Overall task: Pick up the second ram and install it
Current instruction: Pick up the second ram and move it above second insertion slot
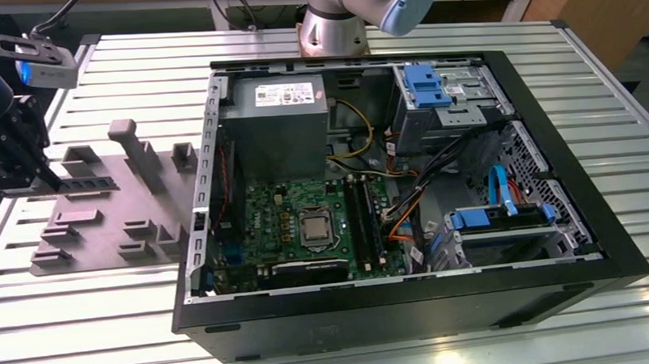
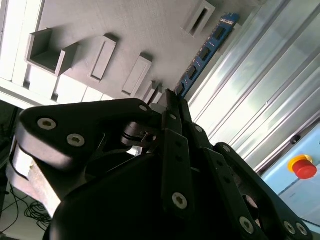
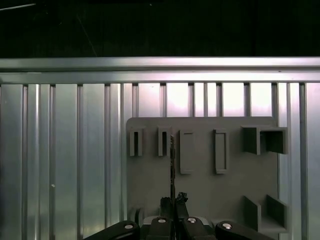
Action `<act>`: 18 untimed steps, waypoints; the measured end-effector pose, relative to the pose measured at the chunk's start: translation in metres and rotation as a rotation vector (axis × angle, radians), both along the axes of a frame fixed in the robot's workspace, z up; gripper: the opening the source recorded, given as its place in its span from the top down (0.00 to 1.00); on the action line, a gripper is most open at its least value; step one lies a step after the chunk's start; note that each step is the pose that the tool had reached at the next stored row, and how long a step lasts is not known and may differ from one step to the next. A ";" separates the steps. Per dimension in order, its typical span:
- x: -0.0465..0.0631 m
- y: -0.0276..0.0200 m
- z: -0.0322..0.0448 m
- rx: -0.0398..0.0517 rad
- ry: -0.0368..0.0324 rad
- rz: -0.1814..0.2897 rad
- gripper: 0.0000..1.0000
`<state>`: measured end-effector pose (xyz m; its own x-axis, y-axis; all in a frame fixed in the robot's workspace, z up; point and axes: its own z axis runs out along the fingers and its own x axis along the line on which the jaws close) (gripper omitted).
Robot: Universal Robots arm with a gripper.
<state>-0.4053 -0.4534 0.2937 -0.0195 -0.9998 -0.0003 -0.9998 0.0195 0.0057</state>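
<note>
The second ram, a thin dark blue-green stick with black chips, is held in my gripper above the grey fixture plate, at the exterior view's left. My gripper is over that plate at the stick's end. The second wrist view has the ram reaching out from between my fingertips. Edge-on in the first wrist view, the ram is a thin line running into my gripper. The fingers stand close together on the stick. The black memory slots lie on the green motherboard.
An open black computer case fills the middle of the slatted metal table, with a power supply, cables and blue drive brackets inside. The fixture plate carries several raised grey blocks. A red button sits beyond the table.
</note>
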 end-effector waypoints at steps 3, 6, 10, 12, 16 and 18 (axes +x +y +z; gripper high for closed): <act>0.000 0.0002 0.0027 0.0000 0.0001 0.000 0.86; 0.000 0.0003 0.0052 0.0000 0.0000 0.000 0.86; 0.000 0.0006 0.0088 0.0000 0.0000 0.000 0.86; 0.000 0.0008 0.0106 0.0000 0.0000 0.000 0.86; 0.000 0.0010 0.0142 0.0000 0.0000 0.000 0.86; 0.000 0.0011 0.0160 0.0000 0.0000 0.000 0.86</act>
<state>-0.4053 -0.4523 0.3097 -0.0195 -0.9998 -0.0003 -0.9998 0.0195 0.0057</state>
